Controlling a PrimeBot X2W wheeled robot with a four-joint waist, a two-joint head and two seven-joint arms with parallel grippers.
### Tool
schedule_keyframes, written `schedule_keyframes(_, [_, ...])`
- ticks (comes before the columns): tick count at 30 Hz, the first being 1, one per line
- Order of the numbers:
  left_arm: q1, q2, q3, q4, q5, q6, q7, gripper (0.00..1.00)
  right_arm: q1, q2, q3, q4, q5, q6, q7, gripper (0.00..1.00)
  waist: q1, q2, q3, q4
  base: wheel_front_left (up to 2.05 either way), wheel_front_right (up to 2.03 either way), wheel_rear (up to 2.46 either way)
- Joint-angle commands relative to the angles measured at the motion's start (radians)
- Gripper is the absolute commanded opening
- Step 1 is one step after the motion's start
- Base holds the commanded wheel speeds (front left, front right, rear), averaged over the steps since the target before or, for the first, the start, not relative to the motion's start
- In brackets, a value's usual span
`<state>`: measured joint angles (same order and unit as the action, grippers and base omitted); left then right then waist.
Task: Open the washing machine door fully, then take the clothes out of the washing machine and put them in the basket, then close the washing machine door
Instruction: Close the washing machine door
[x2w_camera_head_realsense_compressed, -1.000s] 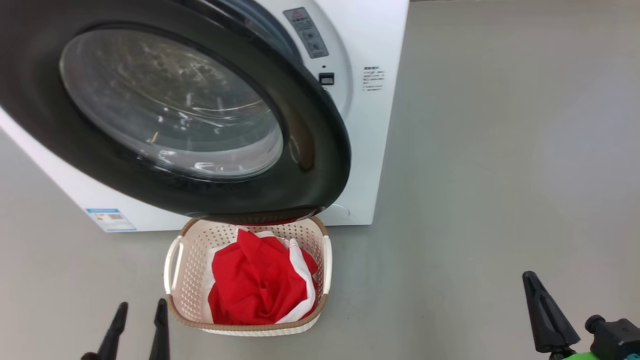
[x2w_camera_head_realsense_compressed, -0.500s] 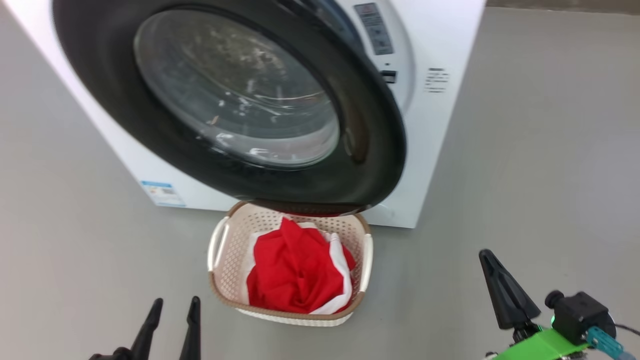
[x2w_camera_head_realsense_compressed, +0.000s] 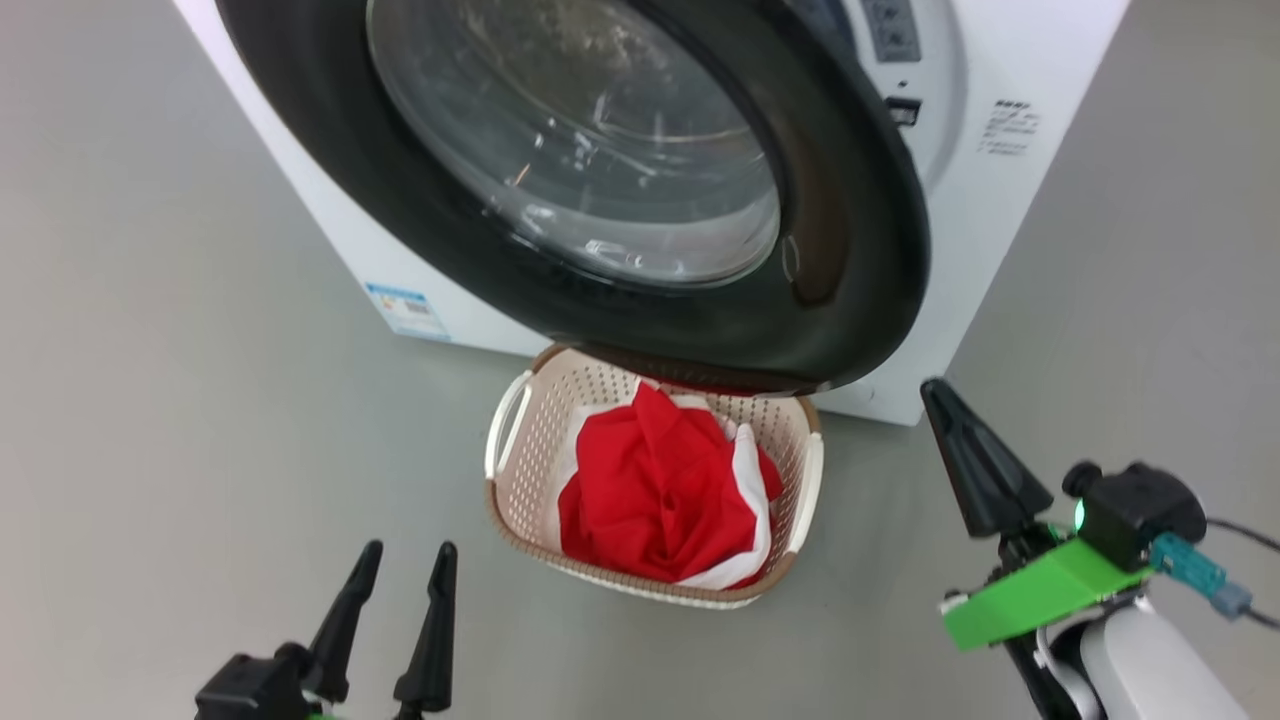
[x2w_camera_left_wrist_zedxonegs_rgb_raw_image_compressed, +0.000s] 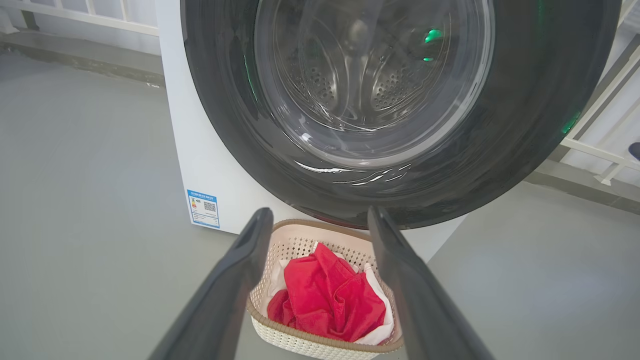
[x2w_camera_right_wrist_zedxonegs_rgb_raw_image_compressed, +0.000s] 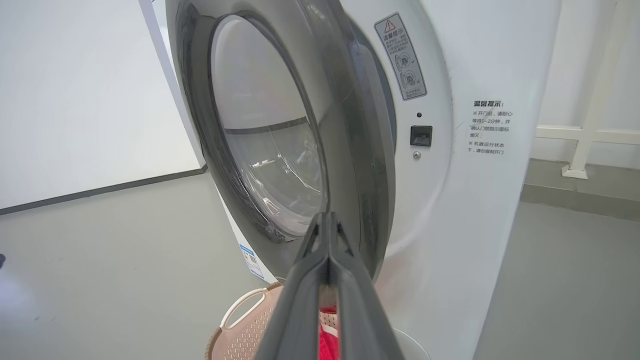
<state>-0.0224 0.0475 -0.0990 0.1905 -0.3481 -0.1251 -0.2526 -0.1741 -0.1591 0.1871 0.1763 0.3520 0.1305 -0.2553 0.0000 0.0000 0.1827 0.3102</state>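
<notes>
The washing machine (x2w_camera_head_realsense_compressed: 1000, 250) is white. Its washing machine door (x2w_camera_head_realsense_compressed: 860, 250), a black rim around a bulging glass, stands ajar and overhangs the far edge of the basket (x2w_camera_head_realsense_compressed: 530, 480). The cream basket sits on the floor and holds the red and white clothes (x2w_camera_head_realsense_compressed: 660, 490). My left gripper (x2w_camera_head_realsense_compressed: 410, 550) is open and empty, well above the floor, in front and to the left of the basket. In the left wrist view its fingers (x2w_camera_left_wrist_zedxonegs_rgb_raw_image_compressed: 235, 280) frame the basket (x2w_camera_left_wrist_zedxonegs_rgb_raw_image_compressed: 320, 340) and clothes (x2w_camera_left_wrist_zedxonegs_rgb_raw_image_compressed: 330, 300). My right gripper (x2w_camera_head_realsense_compressed: 932, 392) is shut and empty, just right of the door's lower edge. It (x2w_camera_right_wrist_zedxonegs_rgb_raw_image_compressed: 327, 217) points at the door's rim (x2w_camera_right_wrist_zedxonegs_rgb_raw_image_compressed: 360, 150).
Grey floor (x2w_camera_head_realsense_compressed: 150, 400) spreads left and right of the machine. The door latch socket (x2w_camera_right_wrist_zedxonegs_rgb_raw_image_compressed: 421, 135) and warning labels (x2w_camera_right_wrist_zedxonegs_rgb_raw_image_compressed: 400, 55) sit on the machine's front. A white railing (x2w_camera_left_wrist_zedxonegs_rgb_raw_image_compressed: 600, 150) runs behind the machine. A pale wall (x2w_camera_right_wrist_zedxonegs_rgb_raw_image_compressed: 75, 100) stands to its left.
The head camera has swung, shifting the whole picture right and up. My shut right gripper has come forward and inward, close to the door's right edge. The left gripper keeps its place.
</notes>
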Motion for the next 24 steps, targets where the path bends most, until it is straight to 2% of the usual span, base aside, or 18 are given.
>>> schedule_keyframes(1, [-0.036,0.004,0.026,-0.029,-0.012,-0.006,-0.009,1.00,-0.038,-0.009,0.025,-0.016,0.004,0.000,-0.006,0.00,0.0000,0.0000,0.045,0.031,0.00,0.00,0.00])
schedule_keyframes(14, [-0.118,0.003,-0.026,-0.041,-0.092,-0.006,-0.009,1.00,-0.201,-0.033,0.023,0.024,0.007,0.000,-0.006,0.00,0.0000,0.0000,0.175,0.075,0.00,0.00,0.00])
schedule_keyframes(24, [-0.158,0.003,-0.047,-0.050,-0.124,-0.006,-0.009,1.00,-0.268,-0.038,-0.013,0.020,0.011,0.000,-0.006,0.00,0.0000,0.0000,0.234,0.093,0.00,0.00,0.00])
